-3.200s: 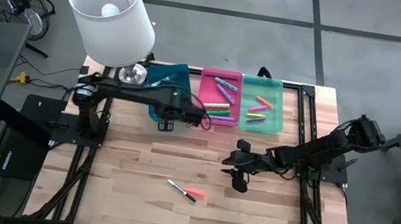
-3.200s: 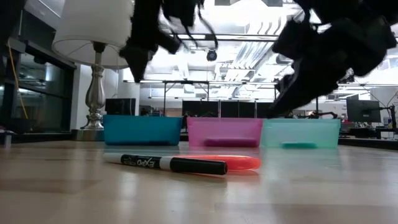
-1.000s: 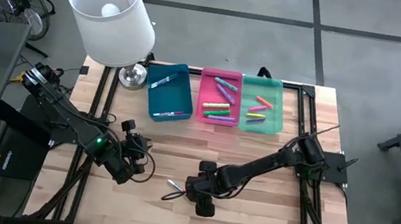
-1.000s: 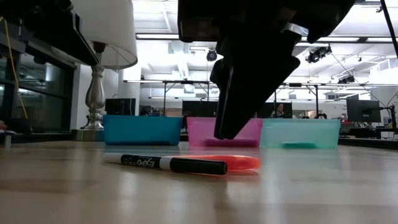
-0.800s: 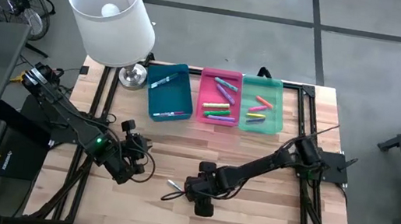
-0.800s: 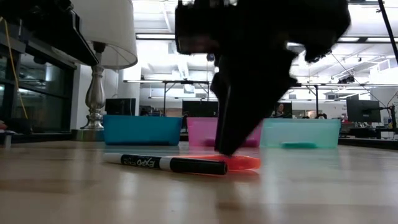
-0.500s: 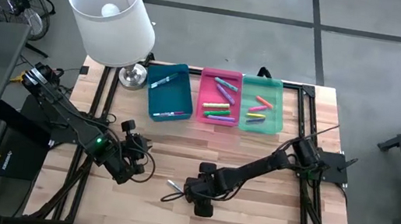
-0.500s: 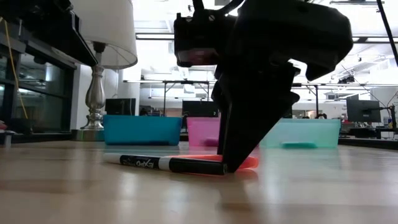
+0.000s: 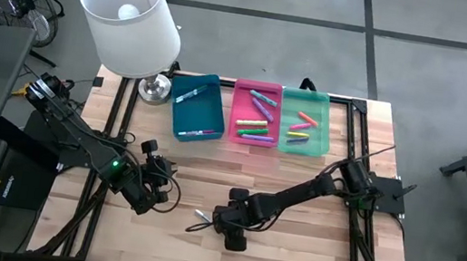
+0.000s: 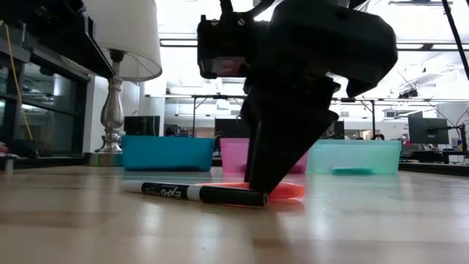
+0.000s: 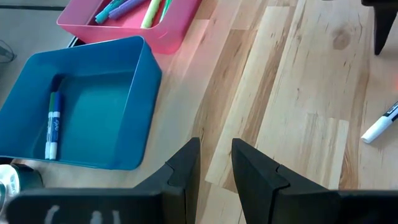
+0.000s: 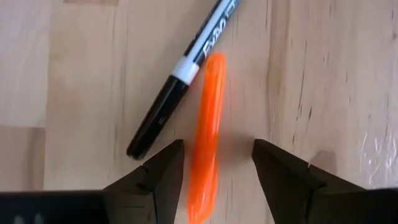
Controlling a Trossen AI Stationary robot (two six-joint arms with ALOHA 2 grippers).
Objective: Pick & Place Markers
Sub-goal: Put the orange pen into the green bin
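An orange marker lies flat on the wooden table beside a black-and-white Expo marker; both show in the low view, the orange marker behind the Expo marker. My right gripper is open and down at the tabletop, one finger on each side of the orange marker, and I see no touch. From above, my right gripper covers the orange marker. My left gripper hovers near the table's left edge, slightly open and holding nothing. Other markers lie in the three trays.
Three trays stand in a row at the far edge: blue tray with markers, pink tray and green tray with several each. A white-shaded lamp stands at the far left corner. Bare wood lies between trays and grippers.
My right gripper has come down from just above the table to the tabletop, drifting slightly toward the table's left, and now straddles the orange marker. Both loose markers lie where they were.
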